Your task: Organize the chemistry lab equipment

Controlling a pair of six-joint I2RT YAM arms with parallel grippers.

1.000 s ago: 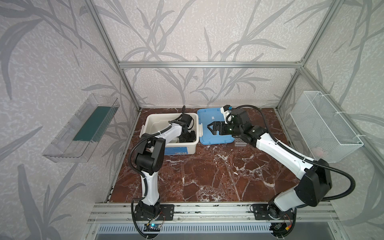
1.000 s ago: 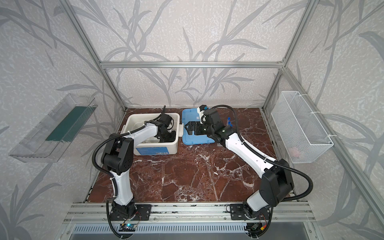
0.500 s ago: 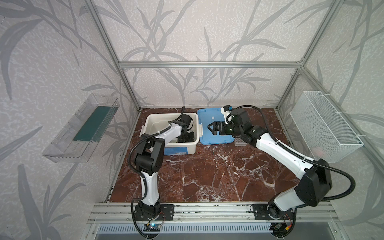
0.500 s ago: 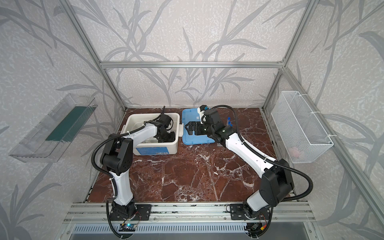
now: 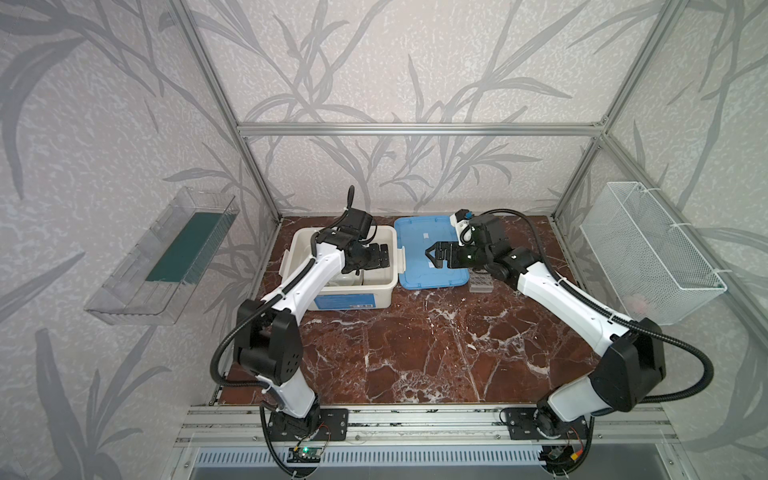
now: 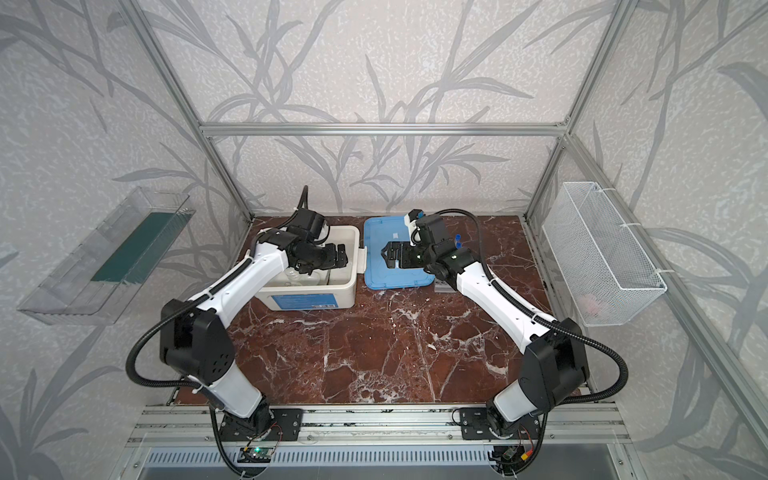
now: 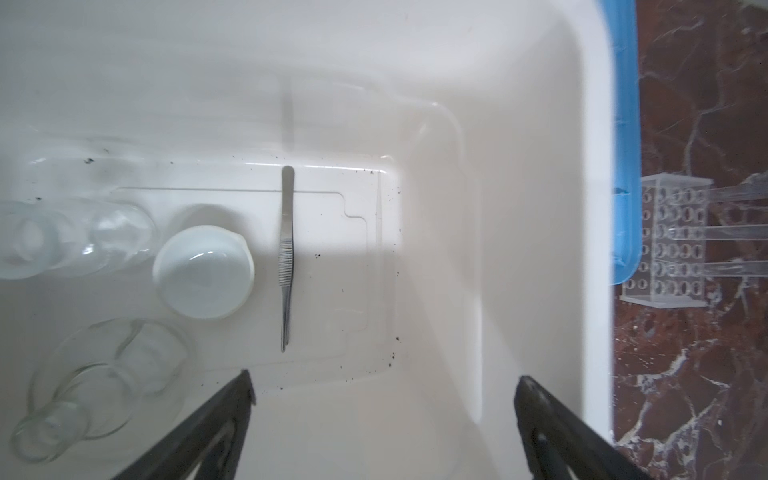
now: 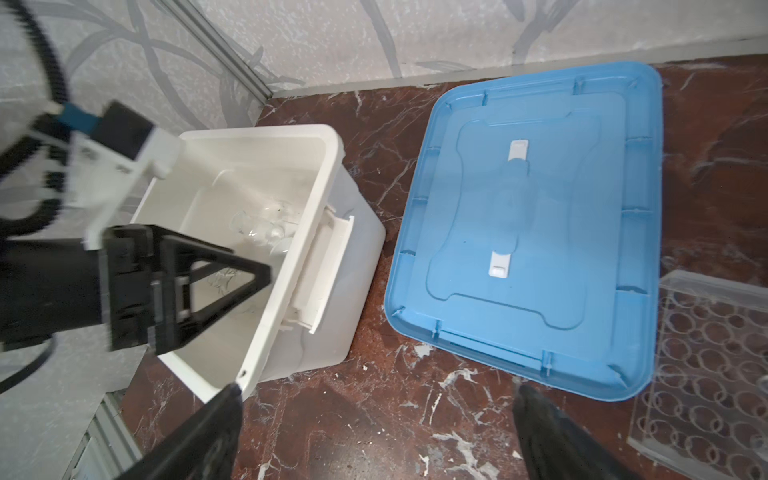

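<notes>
Risk sits mostly with the glass. The left gripper (image 7: 384, 378), jaws spread wide and holding nothing, hangs inside the white tub (image 7: 519, 208). One of its fingers (image 7: 216, 415) is just beside a glass vessel (image 7: 104, 386) lying on its side. We judge that a sideways drift or a careless descent could send it rolling into the small white dish (image 7: 203, 277) or the second glass vessel (image 7: 62, 237) beyond. The tub walls leave little room to turn. The metal tweezers (image 7: 286, 257) lie flat and thin on the tub floor, so any pick would likely skid or scrape. The right gripper (image 8: 376, 388), also wide open and empty, hovers above the blue lid (image 8: 528, 232). If both arms reach for the tub together, we expect a risk of collision.

Position: the tweezers lie ahead of the left gripper's tips, apart from them and nearer one finger than the other, with the dish just beside them. The clear grid rack (image 7: 673, 245) stands outside the tub on the marble table (image 5: 415, 353), beyond the lid's edge. Three test tubes (image 7: 731, 232) are seated in its holes, well apart from both grippers.
</notes>
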